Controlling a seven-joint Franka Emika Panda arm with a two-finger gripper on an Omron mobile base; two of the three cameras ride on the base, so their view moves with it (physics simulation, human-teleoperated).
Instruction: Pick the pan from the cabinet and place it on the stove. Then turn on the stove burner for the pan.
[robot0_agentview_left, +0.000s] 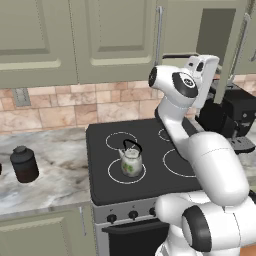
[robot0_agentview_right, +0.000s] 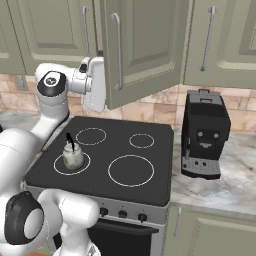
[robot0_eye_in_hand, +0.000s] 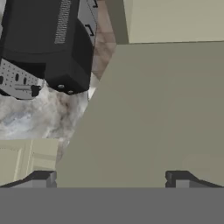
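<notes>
Cabinet (robot0_agentview_right: 145, 50): sage-green, door ajar.

- Even, flat rendered light, moderately bright, with no glare.
- Soft, faint shadows under the kettle (robot0_agentview_left: 131, 161).
- Edges slightly soft and low in resolution; no distortion.
</notes>
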